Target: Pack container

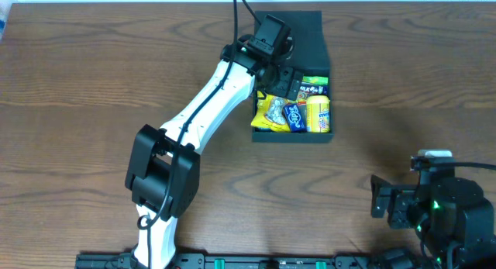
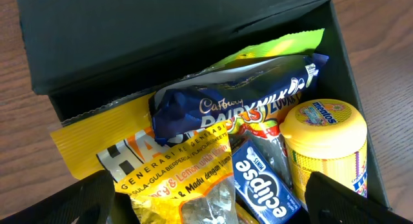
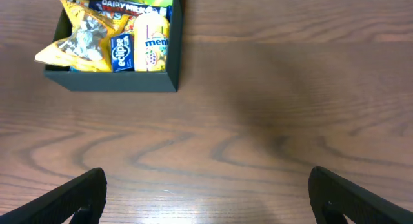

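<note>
Hovering above the wood-grain table's (image 1: 93,83) far edge, my left gripper (image 2: 213,192) spreads empty fingers over the matte black rectangular container (image 1: 291,137), whose flap lid is open. The yellow candy bag (image 2: 168,179) pokes past a side wall and the blue Cadbury wrapper (image 2: 239,101) rides high. I reckon either could jam the closing lid. My right gripper (image 3: 210,195), also spread, sits by the near right corner.

Legible markings: "Cadbury DAIRY MILK" on the dark blue chocolate wrapper (image 2: 239,104), "eclipse MINTS" on the small blue box (image 2: 261,185), "mentos" on the yellow tub (image 2: 326,143), and "GENERASI" and "Lemon" on the yellow sweet packet (image 2: 174,179).
</note>
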{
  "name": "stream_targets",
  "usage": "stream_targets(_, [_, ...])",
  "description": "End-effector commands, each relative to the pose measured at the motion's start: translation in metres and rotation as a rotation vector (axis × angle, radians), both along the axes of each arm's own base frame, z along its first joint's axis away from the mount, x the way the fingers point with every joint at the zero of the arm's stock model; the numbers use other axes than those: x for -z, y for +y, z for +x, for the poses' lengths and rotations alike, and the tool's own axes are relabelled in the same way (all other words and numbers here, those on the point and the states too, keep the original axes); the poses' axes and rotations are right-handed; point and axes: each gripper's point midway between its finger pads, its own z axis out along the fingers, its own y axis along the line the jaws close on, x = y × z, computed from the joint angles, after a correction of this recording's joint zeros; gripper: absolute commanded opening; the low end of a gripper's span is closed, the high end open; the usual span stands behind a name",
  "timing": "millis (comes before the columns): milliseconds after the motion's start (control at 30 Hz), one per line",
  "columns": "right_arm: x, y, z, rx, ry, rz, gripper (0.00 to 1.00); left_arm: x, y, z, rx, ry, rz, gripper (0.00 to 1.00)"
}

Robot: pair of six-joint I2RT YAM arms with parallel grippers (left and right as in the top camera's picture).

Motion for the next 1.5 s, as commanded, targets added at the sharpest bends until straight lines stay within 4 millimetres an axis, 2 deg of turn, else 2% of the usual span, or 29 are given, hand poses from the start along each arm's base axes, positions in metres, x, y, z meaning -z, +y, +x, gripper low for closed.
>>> stream_targets(0, [0.000,-0.001,0.000,0.014,0.000,0.010,0.99,0.015,0.004,0.003,0.006,0.013,0.029,0.95])
stream_targets(500, [0.000,-0.001,0.000,0.014,0.000,0.010,0.99,0.021,0.003,0.008,0.002,0.003,0.026,0.95])
stream_targets(800, [0.000,-0.001,0.000,0.014,0.000,0.009,0.99,0.037,0.007,0.000,-0.001,0.032,0.041,0.95])
stream_targets(1033, [0.000,-0.001,0.000,0.014,0.000,0.010,0.99,0.036,0.005,0.004,-0.001,0.015,0.031,0.95])
stream_targets(1300, [0.000,-0.001,0.000,0.014,0.000,0.010,0.99,0.059,0.001,0.000,0.003,0.068,0.029,0.95])
stream_targets(1467, [0.000,-0.001,0.000,0.014,0.000,0.009,0.99,0.061,0.000,0.002,-0.006,0.067,0.024,0.95])
